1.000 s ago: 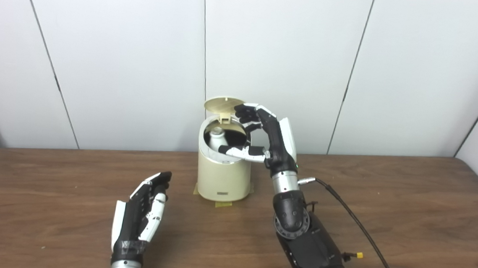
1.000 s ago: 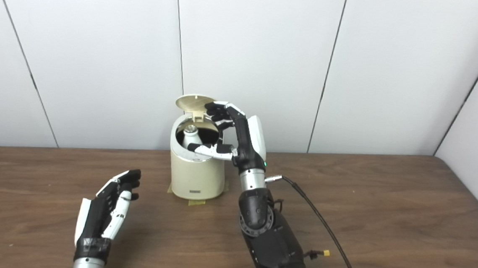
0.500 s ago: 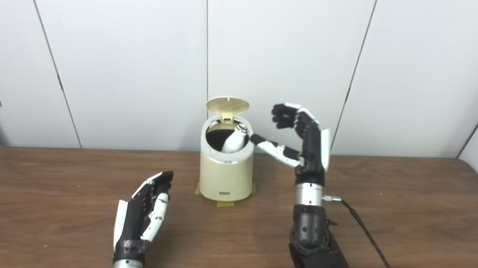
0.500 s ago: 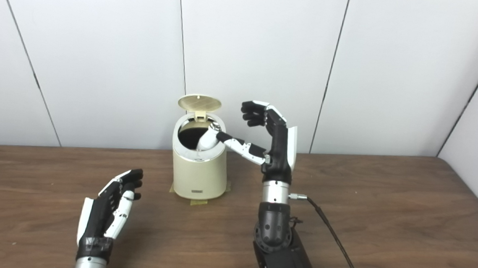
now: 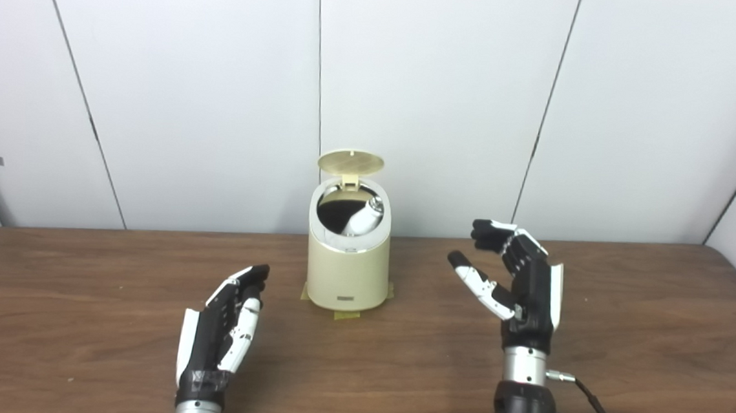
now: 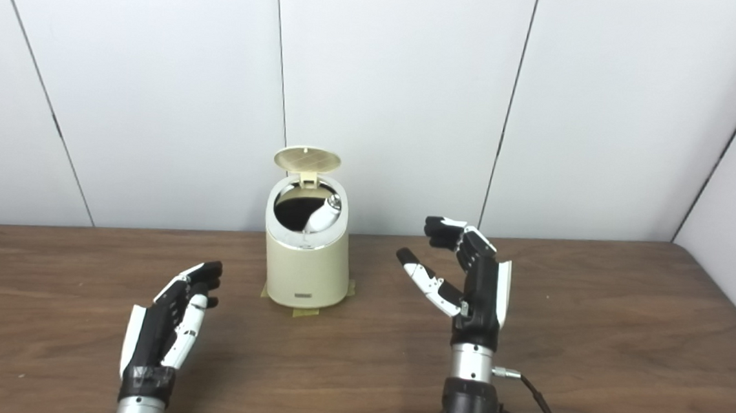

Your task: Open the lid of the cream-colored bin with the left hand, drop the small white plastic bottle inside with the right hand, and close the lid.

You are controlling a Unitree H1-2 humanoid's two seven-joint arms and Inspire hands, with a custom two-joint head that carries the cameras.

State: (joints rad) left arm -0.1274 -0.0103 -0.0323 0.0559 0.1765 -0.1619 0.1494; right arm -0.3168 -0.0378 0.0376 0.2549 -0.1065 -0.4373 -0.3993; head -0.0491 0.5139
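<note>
Bottle dropped, right hand pulled back, lid left to shut.

Left eye view: we see the bottle (image 5: 364, 217) inside the cream bin (image 5: 347, 263), leaning against the rim at about 3 o'clock of the opening, cap end up. The lid (image 5: 351, 162) stands raised at 12 o'clock. Our right hand (image 5: 518, 288), over the rim a second ago, has come back to 4 o'clock of the bin, fingers spread and empty. So the drop looks done; we judge only closing remains.

Right eye view: our left hand (image 6: 168, 325) hovers above the table (image 6: 624, 341) at 8 o'clock of the bin, fingers loosely extended, holding nothing, unmoved since earlier. The bottle, upright a second ago, now tilts; its protruding neck may block the lid.
</note>
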